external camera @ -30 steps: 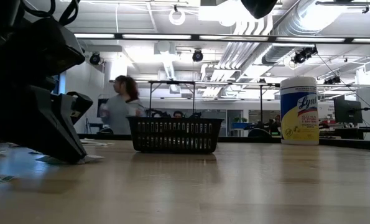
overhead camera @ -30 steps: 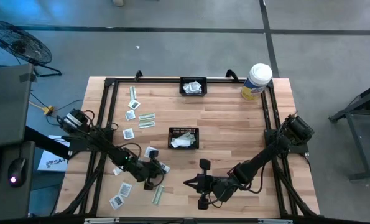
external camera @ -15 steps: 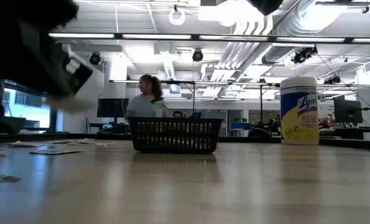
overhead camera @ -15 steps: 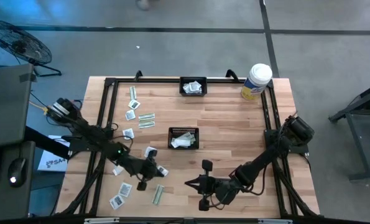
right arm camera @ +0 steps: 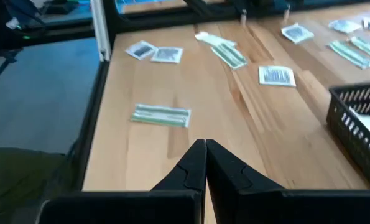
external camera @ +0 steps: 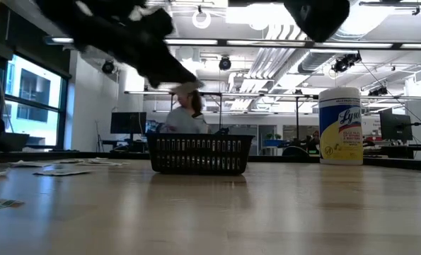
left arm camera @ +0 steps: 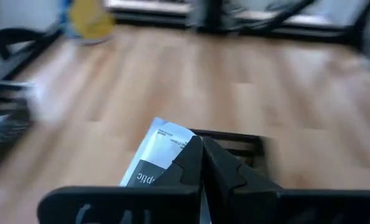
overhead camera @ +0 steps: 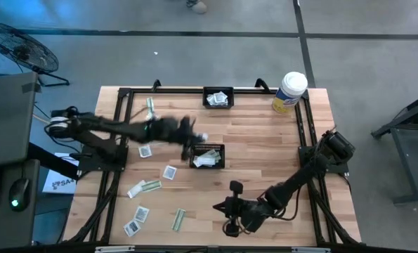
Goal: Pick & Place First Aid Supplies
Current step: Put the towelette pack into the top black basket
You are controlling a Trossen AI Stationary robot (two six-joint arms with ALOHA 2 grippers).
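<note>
From above, the left tool (overhead camera: 197, 136) holds a square white paper packet (overhead camera: 203, 137) over the pale wooden worktop (overhead camera: 258, 140), just at ten o'clock of the central black mesh basket (overhead camera: 207, 156). The right tool (overhead camera: 218, 207), fingers together and empty, waits at six o'clock. In the left wrist view, closed fingers (left arm camera: 191, 163) pinch that packet (left arm camera: 157, 154).

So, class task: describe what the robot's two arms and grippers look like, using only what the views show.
Both arms are dark, near-black jointed links. The left arm has a pale end by its base and a small green light along it. The right arm has a bulky black joint near the table's edge. The left gripper and right gripper each have two dark, angular, pointed fingers.
</note>
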